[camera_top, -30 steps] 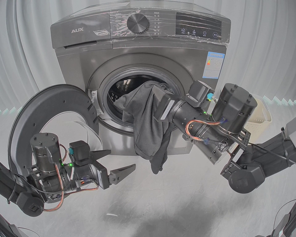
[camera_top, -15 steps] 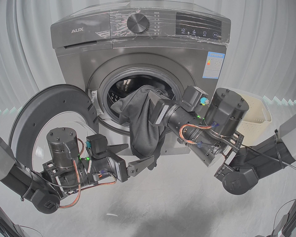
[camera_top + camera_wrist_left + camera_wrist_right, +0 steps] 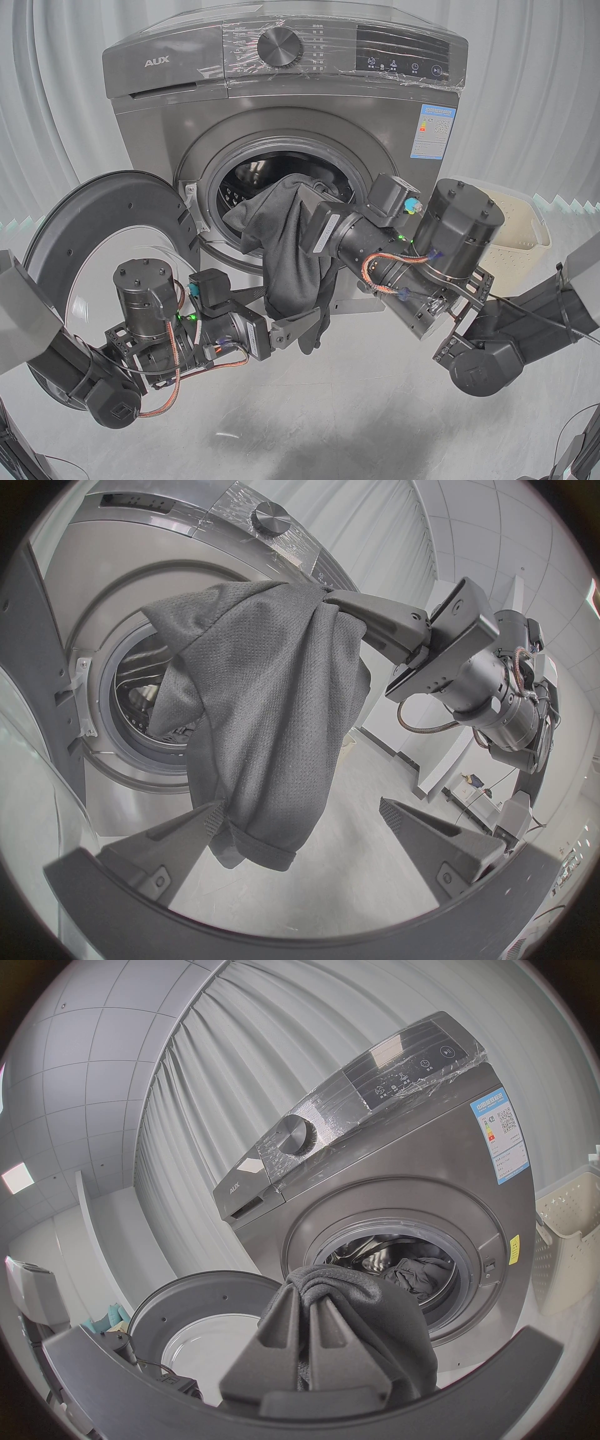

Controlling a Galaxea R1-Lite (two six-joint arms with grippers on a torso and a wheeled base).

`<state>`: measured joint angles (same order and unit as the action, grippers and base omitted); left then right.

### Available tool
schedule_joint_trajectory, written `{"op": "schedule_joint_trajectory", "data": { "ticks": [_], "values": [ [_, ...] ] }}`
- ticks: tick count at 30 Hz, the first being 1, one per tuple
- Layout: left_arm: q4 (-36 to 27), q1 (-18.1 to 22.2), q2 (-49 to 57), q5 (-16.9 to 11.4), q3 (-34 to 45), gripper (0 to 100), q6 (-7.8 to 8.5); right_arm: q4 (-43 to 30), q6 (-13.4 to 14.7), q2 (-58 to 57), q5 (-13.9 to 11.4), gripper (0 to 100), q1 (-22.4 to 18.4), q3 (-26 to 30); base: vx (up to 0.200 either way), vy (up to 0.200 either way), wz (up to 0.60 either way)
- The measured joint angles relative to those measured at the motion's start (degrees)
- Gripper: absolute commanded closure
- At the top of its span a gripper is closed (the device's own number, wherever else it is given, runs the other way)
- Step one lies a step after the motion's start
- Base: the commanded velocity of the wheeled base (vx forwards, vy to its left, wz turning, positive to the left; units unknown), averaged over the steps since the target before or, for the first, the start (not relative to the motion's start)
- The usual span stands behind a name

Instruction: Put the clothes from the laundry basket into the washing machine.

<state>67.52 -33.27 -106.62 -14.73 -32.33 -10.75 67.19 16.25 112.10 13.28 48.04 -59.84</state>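
Observation:
A dark grey garment hangs in front of the washing machine's open drum mouth. My right gripper is shut on its top edge, seen close in the right wrist view with cloth bunched over the fingers. My left gripper is open just under the garment; its hem dangles between the two fingers and brushes one. More dark clothes lie inside the drum. The cream laundry basket stands to the machine's right.
The round machine door stands swung open at the left, close behind my left arm. Pale curtains hang behind the machine. Bare grey floor spreads in front.
My left arm has moved right until its open fingers straddle the garment's hem. My right gripper has kept the garment in front of the drum.

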Motion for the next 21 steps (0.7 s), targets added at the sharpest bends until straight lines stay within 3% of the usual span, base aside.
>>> {"op": "schedule_joint_trajectory", "data": {
  "ticks": [4,11,21],
  "values": [
    [1.2,-0.5,-1.0,-0.1,-0.8,0,-0.57,0.0,0.0,0.1,0.0,100,0.0,0.0,0.0,0.0,0.0],
    [3.7,-2.8,-1.0,-0.3,-0.6,0,-3.91,0.0,0.0,0.2,0.2,100,-0.4,0.0,0.0,0.0,0.0],
    [3.9,-3.3,-2.7,0.7,-0.9,0,-3.78,0.1,0.0,0.6,0.2,100,-0.6,0.0,0.0,0.0,0.0]
  ]
}}
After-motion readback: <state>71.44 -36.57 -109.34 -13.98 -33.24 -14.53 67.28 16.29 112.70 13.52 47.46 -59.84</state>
